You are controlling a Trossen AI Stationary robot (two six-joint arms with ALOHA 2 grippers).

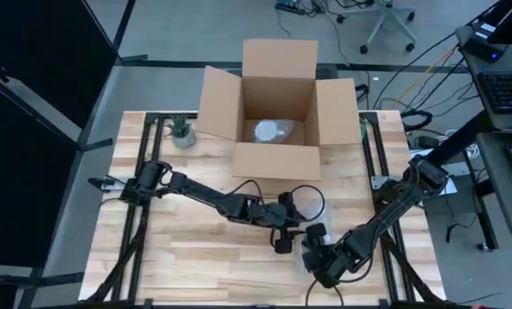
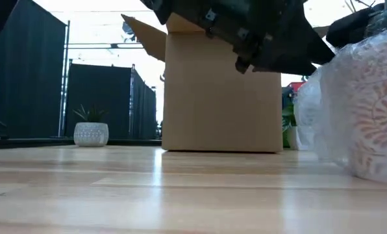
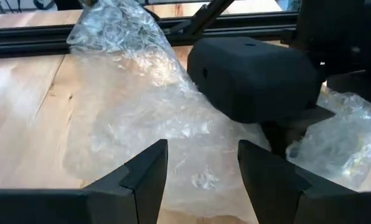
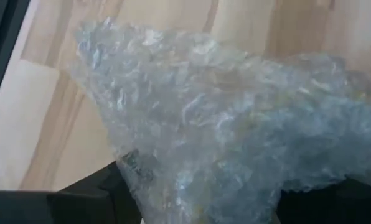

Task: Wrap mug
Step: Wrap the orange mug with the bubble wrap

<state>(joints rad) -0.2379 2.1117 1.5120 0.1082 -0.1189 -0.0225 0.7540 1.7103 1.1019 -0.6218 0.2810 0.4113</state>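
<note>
Near the bench's front edge: mug [image 2: 375, 117] sitting inside bubble wrap [image 3: 148, 112].
Right gripper [image 1: 318, 262] is pinching the wrap; left gripper [image 3: 201, 177] is hovering, fingers parted. Advisable: pull film taut, fold evenly.

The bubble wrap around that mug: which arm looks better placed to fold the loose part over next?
Probably the left. Its end effector is open, with the loose bubble wrap just ahead. The right end effector seems busy pinching wrap near the mug.
</note>
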